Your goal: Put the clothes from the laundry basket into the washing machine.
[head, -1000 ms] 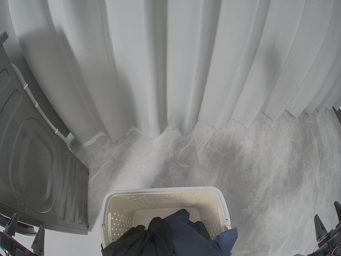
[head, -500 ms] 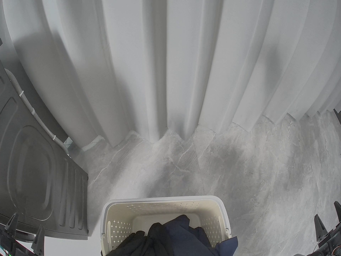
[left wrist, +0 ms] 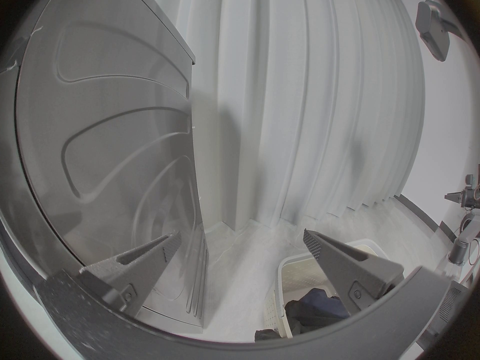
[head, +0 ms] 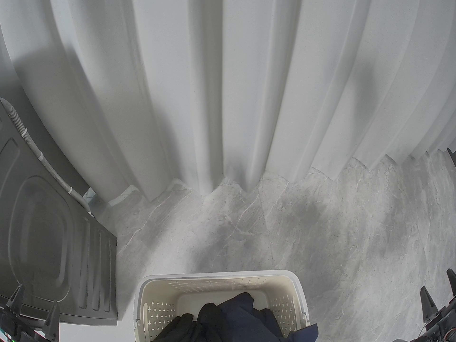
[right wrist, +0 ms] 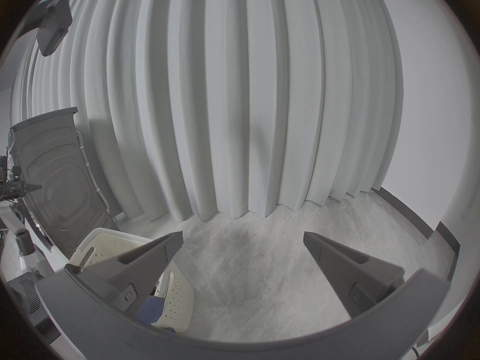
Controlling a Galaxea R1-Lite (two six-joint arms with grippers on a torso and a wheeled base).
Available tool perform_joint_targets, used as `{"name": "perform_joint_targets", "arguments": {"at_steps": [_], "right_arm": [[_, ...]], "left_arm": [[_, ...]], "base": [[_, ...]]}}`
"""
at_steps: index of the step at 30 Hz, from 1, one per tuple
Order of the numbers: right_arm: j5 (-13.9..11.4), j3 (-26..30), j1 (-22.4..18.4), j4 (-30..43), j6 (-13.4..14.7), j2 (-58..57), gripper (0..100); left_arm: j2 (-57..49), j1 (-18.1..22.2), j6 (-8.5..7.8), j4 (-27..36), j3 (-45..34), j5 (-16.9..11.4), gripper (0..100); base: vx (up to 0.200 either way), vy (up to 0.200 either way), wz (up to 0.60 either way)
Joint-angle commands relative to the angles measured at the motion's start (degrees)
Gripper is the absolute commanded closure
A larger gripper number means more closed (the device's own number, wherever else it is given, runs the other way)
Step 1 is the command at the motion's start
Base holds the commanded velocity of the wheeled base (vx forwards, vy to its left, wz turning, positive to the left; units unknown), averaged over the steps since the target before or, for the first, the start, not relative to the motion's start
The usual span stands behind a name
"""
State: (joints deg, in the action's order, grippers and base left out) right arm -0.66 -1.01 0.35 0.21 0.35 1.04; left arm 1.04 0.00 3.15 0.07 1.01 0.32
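ok so the cream perforated plastic laundry basket (head: 142, 305) sits on the grey marble-look floor (head: 332, 238) right in front of the robot, between the two arms, with the heap of black and navy clothes (head: 232, 317) piled in its near half and one navy corner hanging over the rim on the robot's right. the dark grey metal washing machine (head: 47, 252) stands just beside the basket on the robot's left, but all you get is a ribbed side panel and a hose, so i can't tell where the door is. the left gripper (left wrist: 240, 236) hangs low next to that panel, fingers spread wide with nothing between them. the right gripper (right wrist: 241, 236) is out over bare floor on the other side of the basket, also wide open and empty. behind it all is a white pleated curtain (head: 237, 96). my read: this is the very start, nothing picked yet, just lining up on the basket. next move probably wants one arm to swing in over the rim, drop into the pile and pinch a good bunch of cloth. soft stuff like that can easily drag a second piece along or snag on the rim.
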Motion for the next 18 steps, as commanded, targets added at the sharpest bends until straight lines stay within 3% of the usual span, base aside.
{"name": "perform_joint_targets", "arguments": {"at_steps": [1, 14, 18], "right_arm": [[0.0, 1.0, 0.1, 0.1, 0.0, -0.9, 0], [0.0, 1.0, 0.1, 0.0, 0.0, -1.0, 0], [0.0, 1.0, 0.1, 0.0, 0.0, -1.0, 0]], "left_arm": [[-0.6, 0.0, 0.02, 0.0, -0.9, 0.0, 0], [-0.6, 0.0, 0.02, 0.0, -0.9, 0.0, 0], [-0.6, 0.0, 0.02, 0.0, -0.9, 0.0, 0]], "base": [[0.0, 0.0, 0.0], [0.0, 0.0, 0.0], [-0.2, 0.0, 0.0]]}}
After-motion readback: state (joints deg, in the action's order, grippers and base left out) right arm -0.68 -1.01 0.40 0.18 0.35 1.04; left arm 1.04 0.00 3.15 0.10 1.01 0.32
